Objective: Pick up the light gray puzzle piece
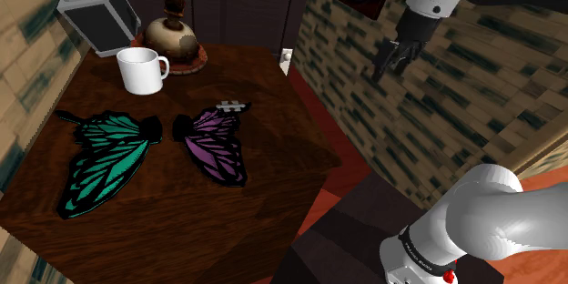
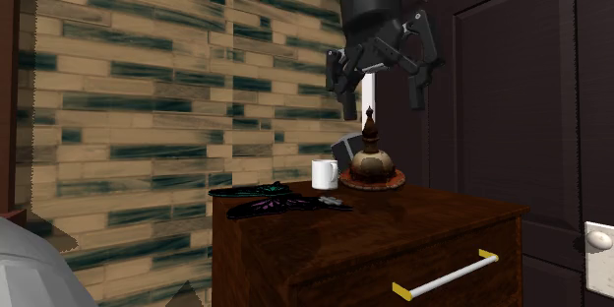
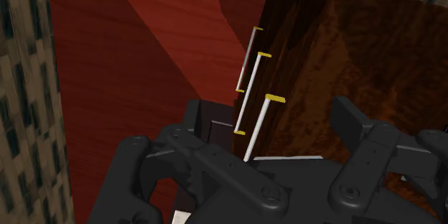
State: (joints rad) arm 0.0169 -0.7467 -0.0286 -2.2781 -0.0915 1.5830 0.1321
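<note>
And here's the black gripper, high up in the air, its 2 fingers spread wide apart with nothing at all between them! It hangs out past the drawer side of the dark wooden dresser, not over its top. Looking along the fingers in the wrist view, 3 white drawer handles with yellow ends run down the dresser front straight below, with the red floor beside them. Now, the light gray puzzle piece: it lies flat on the dresser top, well below the gripper and well apart from it, off toward the shoulder view's left. It sits just beside the upper edge of the purple butterfly wing. Farther from the gripper, the teal butterfly wing lies flat, the 2 wings nearly meeting at their dark inner tips. Beyond the piece, a white mug stands upright, handle turned toward the gripper's side. Next to it stands a brown and cream ornament on a round base, and a gray box stands at the far corner, farthest from the gripper.
</note>
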